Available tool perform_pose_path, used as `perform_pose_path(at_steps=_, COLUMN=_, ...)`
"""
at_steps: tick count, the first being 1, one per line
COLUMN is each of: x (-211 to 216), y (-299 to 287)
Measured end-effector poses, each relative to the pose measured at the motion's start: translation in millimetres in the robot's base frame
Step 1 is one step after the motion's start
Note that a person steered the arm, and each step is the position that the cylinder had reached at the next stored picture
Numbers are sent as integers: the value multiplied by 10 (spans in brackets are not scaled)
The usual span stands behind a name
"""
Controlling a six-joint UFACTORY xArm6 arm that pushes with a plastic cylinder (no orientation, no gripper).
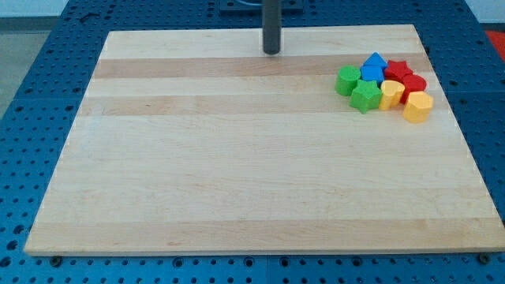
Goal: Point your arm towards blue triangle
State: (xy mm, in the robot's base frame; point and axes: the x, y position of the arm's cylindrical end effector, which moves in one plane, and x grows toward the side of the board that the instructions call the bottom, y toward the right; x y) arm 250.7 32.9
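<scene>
The blue triangle (pixel 376 61) sits at the top of a tight cluster of blocks at the view's upper right. My tip (pixel 272 52) is at the top middle of the wooden board (pixel 237 173), well to the left of the cluster and touching no block. A blue block (pixel 371 73) lies just below the triangle. A green block (pixel 346 80) and a green star (pixel 365 96) are on the cluster's left side.
A red star (pixel 397 69) and a red block (pixel 413 85) are on the cluster's right. A yellow block (pixel 390 94) and an orange-yellow block (pixel 417 106) lie at its lower right. Blue perforated table (pixel 31 95) surrounds the board.
</scene>
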Motion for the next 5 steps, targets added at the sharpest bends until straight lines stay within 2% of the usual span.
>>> perform_pose_path(at_steps=3, x=40, y=1322)
perform_pose_path(at_steps=5, x=405, y=1476)
